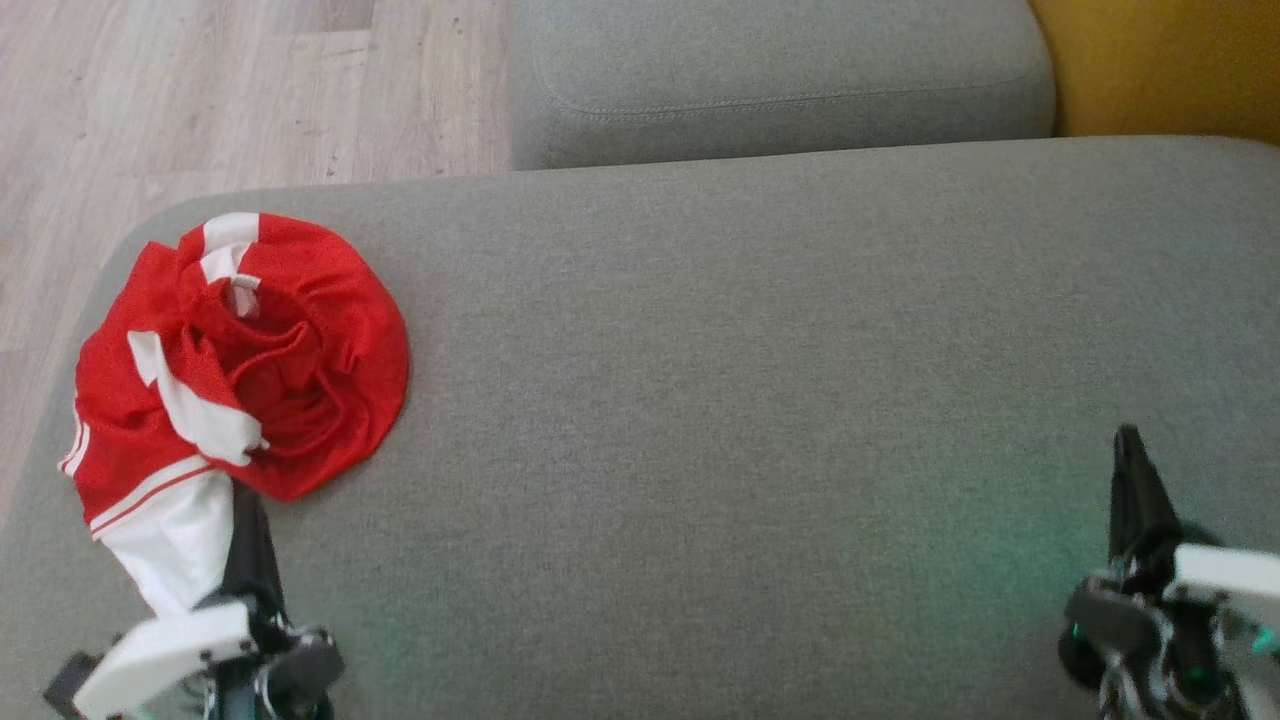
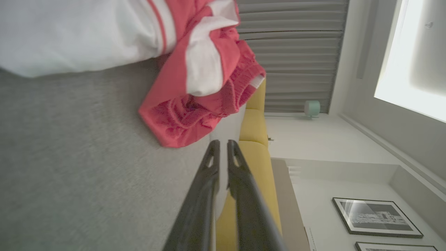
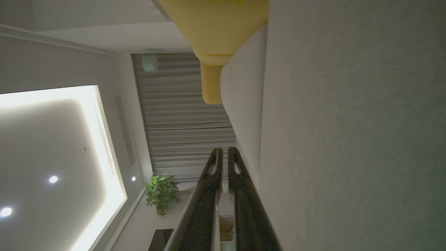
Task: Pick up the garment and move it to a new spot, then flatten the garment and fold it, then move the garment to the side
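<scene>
The red-and-white garment (image 1: 250, 350) lies crumpled at the left end of the grey cushion (image 1: 750, 400), the left end effector (image 2: 223, 143) closed and empty just beside it, the right end effector (image 1: 1128, 436) closed, empty, well apart

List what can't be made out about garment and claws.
Crumpled red-and-white fabric garment: kind and shape, head view, buried in own folds.
Its white end: left wrist view, cut by top edge.
Left claw: contact with garment, head view, tip lost against cloth edge.
Right claw: base, head view, cut by bottom edge.
</scene>
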You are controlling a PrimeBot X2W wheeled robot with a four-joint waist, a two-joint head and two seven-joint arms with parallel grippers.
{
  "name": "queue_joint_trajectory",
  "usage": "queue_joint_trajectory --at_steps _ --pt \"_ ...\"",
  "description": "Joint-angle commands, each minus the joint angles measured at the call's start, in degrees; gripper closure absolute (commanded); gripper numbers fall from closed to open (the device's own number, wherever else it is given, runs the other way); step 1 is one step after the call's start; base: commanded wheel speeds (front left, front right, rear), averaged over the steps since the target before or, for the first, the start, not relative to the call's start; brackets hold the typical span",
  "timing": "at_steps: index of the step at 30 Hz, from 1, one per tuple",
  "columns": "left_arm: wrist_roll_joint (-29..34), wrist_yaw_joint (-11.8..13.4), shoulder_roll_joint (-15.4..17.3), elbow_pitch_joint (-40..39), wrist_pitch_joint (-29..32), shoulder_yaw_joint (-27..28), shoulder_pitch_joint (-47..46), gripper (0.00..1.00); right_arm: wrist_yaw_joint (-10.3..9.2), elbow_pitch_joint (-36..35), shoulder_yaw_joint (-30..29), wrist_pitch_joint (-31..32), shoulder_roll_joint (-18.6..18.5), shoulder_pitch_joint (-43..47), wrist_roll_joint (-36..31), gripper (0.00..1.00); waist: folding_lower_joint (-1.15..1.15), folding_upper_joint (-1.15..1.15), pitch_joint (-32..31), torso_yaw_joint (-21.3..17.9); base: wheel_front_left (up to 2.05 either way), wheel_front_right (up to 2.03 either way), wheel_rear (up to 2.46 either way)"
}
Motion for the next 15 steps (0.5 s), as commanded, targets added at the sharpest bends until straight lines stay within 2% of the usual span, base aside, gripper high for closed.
queue_joint_trajectory --at_steps 1,3,11,15 --pt "0.03 0.01 -0.03 0.79 -0.03 -0.22 0.28 0.00 0.00 0.78 0.08 -0.02 0.05 0.37 0.00 0.00 0.00 0.00 0.00 0.00 0.00 0.00 0.00" --pt "0.03 0.01 -0.11 2.64 -0.05 -0.38 1.45 0.00 0.00 2.79 0.12 -0.04 0.23 1.63 0.00 0.00 0.00 0.00 0.01 0.00 0.00 0.00 0.00" --pt "1.88 -0.01 -0.09 2.34 -1.24 -1.23 1.27 0.00 0.00 2.39 1.34 -1.23 0.19 1.71 -1.02 0.00 0.00 0.00 -0.19 0.12 0.00 0.00 0.00" --pt "4.89 0.24 -0.08 1.78 -1.92 -1.47 1.14 0.00 0.00 2.12 1.55 -1.91 0.17 1.75 -3.82 0.00 0.00 0.00 -0.27 0.21 0.00 0.00 0.00"
